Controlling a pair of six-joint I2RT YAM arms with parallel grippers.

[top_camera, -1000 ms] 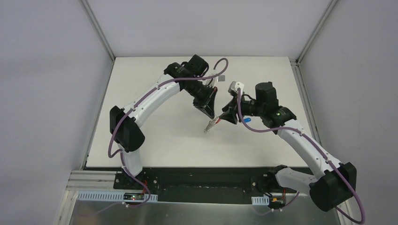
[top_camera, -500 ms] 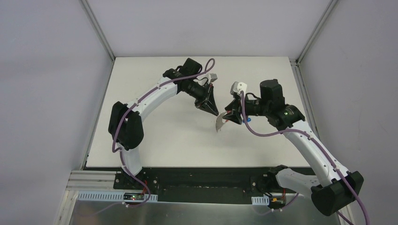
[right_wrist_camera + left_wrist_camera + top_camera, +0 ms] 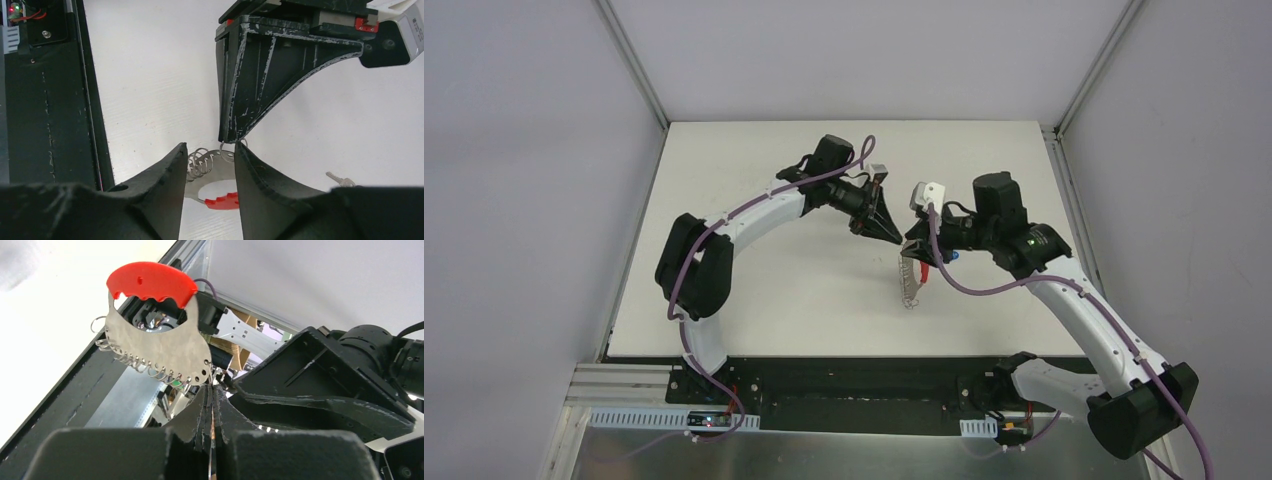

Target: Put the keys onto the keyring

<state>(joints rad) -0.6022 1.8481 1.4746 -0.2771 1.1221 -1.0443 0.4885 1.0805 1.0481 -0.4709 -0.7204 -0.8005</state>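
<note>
Tabletop [image 3: 824,312]: white, bore a silver key [image 3: 340,178].
Room: grey walls [image 3: 524,200], metal posts [image 3: 634,60].
Left tool [image 3: 896,240]: pinched shut on keyring [image 3: 911,282].
Right tool [image 3: 210,146]: stood half-spread — straddling it.

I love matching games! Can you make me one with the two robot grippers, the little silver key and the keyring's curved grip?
Things:
1 left gripper
2 right gripper
3 small silver metal key
4 curved grip on the flat silver metal keyring

States:
a red
b fingers apart
c lying on the white table
d fingers pressed shut

Pairs: 1-d, 2-b, 3-c, 4-a
</note>
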